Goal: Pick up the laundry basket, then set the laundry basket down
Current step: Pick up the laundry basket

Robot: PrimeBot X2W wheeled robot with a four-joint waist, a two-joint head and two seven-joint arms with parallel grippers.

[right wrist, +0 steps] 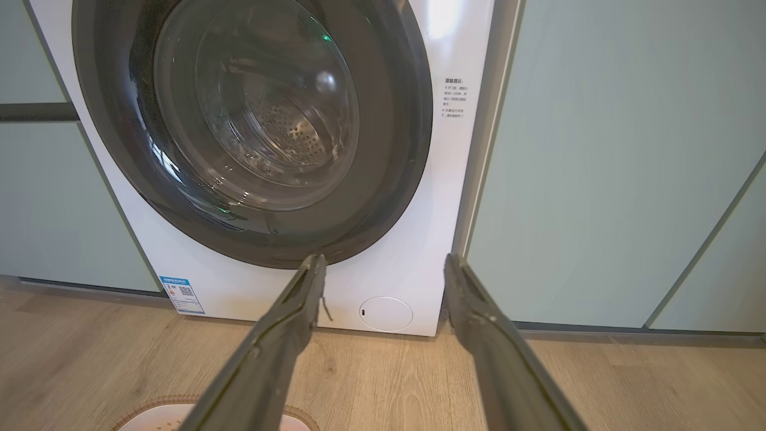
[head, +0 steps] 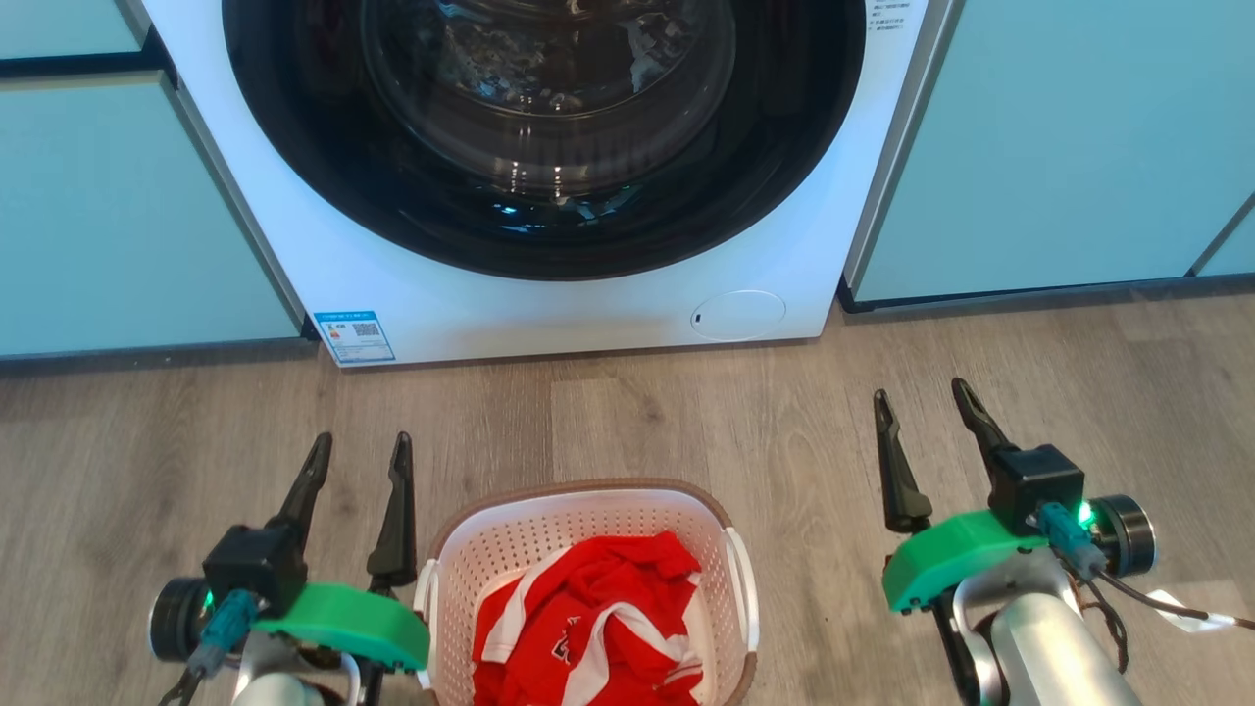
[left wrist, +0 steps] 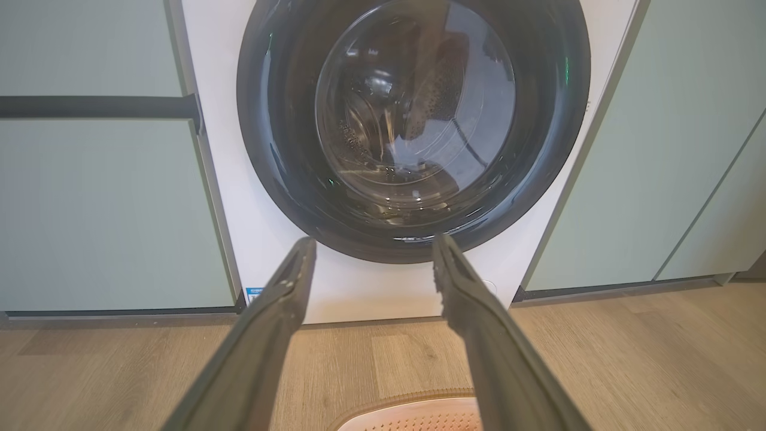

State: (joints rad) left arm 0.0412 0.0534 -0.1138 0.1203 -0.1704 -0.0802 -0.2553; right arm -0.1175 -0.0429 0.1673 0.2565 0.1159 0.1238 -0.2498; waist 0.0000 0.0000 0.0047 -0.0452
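Observation:
The laundry basket, white with perforated walls and a brown rim, stands on the wooden floor at the bottom middle of the head view; red and white clothes lie inside it. My left gripper is open just left of the basket's handle, holding nothing. My right gripper is open well to the right of the basket, also holding nothing. The basket's far rim peeks in at the bottom of the left wrist view between the open fingers of my left gripper. Its rim also shows left of my right gripper.
A white front-loading washing machine with a dark round door stands straight ahead, flanked by pale green cabinets. Wooden floor stretches between the machine and the basket.

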